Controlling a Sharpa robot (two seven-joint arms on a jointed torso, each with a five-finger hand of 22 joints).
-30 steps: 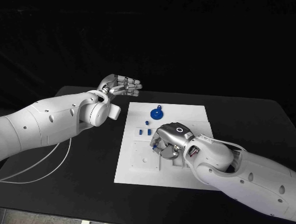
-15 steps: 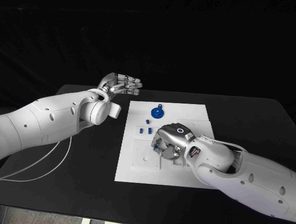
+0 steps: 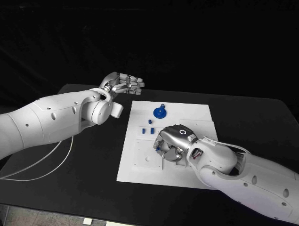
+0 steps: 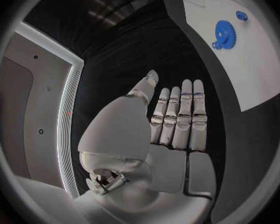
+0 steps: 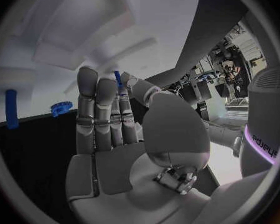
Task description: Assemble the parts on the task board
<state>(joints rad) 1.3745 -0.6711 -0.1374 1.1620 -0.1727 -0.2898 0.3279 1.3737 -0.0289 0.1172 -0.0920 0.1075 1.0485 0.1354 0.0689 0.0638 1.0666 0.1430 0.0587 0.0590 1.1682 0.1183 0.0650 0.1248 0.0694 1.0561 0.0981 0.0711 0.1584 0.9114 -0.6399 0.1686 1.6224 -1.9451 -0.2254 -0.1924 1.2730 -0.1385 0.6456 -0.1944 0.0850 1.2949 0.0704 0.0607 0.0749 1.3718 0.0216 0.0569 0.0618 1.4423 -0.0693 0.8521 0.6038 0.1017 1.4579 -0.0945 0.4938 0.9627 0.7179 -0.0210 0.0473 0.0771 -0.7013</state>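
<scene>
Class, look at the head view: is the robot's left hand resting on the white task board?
No: the left hand hangs over the black table, beyond the task board's far left corner.

left hand (image 3: 123, 84): sits just where it was a second ago, above the table's far left edge.
right hand (image 3: 171, 143): has edged slightly toward the far side of the task board (image 3: 139, 160), fingers above it.

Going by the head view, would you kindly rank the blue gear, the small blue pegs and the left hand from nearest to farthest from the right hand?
1. Small blue pegs, just beyond the right hand.
2. Blue gear, farther up the task board.
3. Left hand, off the board's far-left corner.
</scene>
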